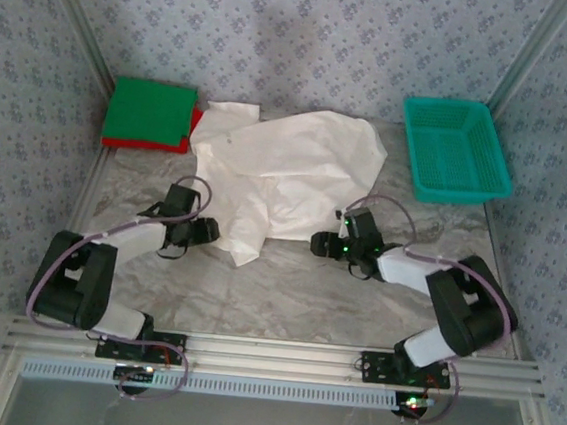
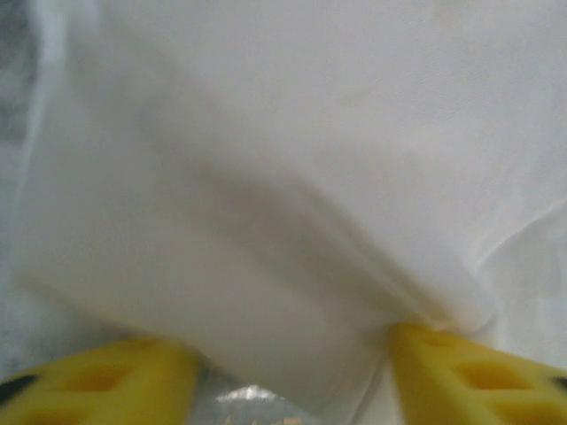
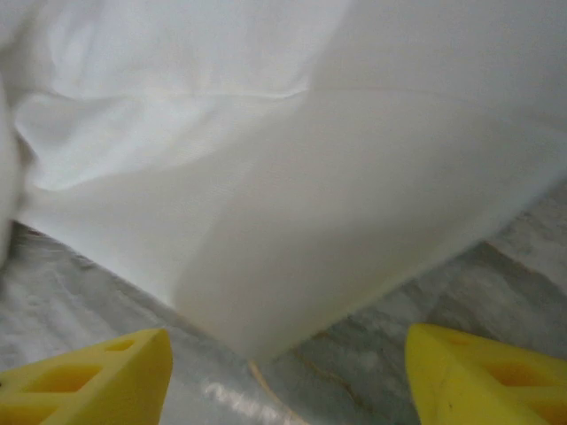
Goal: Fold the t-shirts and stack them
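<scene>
At the near edge of the table (image 1: pixel 286 293) the two arms are bolted down, and both point in toward the big white shirt (image 1: pixel 288 168). The left claw (image 1: pixel 204 231) sits at the shirt's near left flap. Its yellow fingers (image 2: pixel 106 379) are spread apart. A fold of white cloth lies between them and touches one finger, but they are not pinching it. The right claw (image 1: pixel 319 244) is at the near right side of the shirt. Its fingers (image 3: pixel 478 372) are spread wide too, with a corner of the cloth just in front of them and bare table under them. The white shirt lies wrinkled and open in the middle of the table, reaching toward the far edge. I think the job right now is to get a good hold on this shirt so it can be folded. To do that well, each claw should slide low along the table, get the cloth edge deep between its fingers, and then close. Both should lift together and not tug apart too hard, or the shirt may bunch up. Farther back, in the far left corner, a green shirt (image 1: pixel 151 109) lies folded on top of a red shirt (image 1: pixel 149 145). In the far right corner sits a teal basket (image 1: pixel 458 193). I count two arms, two claws, three shirts (one white, one green, one red) and one basket.
</scene>
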`<state>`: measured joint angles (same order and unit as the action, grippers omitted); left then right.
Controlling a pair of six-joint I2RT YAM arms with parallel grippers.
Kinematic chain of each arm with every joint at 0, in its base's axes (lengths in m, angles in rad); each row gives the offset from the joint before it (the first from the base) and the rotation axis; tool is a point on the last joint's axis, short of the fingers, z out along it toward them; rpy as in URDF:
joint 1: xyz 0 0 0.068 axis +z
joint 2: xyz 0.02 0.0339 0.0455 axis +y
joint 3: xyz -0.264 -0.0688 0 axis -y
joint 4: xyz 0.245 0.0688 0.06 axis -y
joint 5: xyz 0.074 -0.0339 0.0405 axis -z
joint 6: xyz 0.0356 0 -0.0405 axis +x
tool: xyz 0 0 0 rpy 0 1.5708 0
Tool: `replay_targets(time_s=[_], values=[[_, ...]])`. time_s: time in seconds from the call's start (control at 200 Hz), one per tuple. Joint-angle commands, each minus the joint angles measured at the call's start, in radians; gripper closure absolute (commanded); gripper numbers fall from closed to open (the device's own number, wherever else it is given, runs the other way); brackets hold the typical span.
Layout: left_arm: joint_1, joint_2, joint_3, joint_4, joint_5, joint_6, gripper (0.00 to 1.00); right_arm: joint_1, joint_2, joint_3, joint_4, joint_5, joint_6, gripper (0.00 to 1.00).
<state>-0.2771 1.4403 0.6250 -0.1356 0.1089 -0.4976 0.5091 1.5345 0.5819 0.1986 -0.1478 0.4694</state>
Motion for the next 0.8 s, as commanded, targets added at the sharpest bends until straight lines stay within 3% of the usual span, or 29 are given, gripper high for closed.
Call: replay_targets(time_s=[0.0,0.07,0.1,0.15,0.23,0.315,0.51,0.665,0.794], values=[[-0.008,0.042,0.071,0.138,0.014,0.035,0.6,0.011,0.11,0.044,0.2,-0.026,0.051,0.36],[-0.007,0.04,0.11,0.117,-0.001,0.052,0.91,0.006,0.16,0.081,0.217,-0.015,0.071,0.59],[-0.007,0.029,0.126,0.096,-0.008,0.057,1.0,0.005,0.161,0.1,0.199,-0.004,0.076,0.71],[-0.007,0.002,0.149,0.061,-0.021,0.068,1.0,0.006,0.137,0.119,0.164,0.021,0.07,0.84],[-0.004,-0.06,0.176,-0.02,-0.076,0.075,1.0,0.005,0.052,0.14,0.07,0.086,0.042,0.94],[0.013,-0.136,0.2,-0.092,-0.093,0.092,1.0,-0.021,-0.065,0.182,-0.079,0.098,-0.007,1.0],[0.061,-0.271,0.339,-0.324,-0.09,0.127,1.0,-0.115,-0.292,0.355,-0.473,0.011,-0.189,1.0],[0.132,-0.289,0.452,-0.458,-0.042,0.154,1.0,-0.188,-0.317,0.521,-0.763,-0.084,-0.296,1.0],[0.141,-0.216,0.508,-0.438,-0.006,0.195,1.0,-0.193,-0.251,0.602,-0.795,-0.09,-0.357,1.0]])
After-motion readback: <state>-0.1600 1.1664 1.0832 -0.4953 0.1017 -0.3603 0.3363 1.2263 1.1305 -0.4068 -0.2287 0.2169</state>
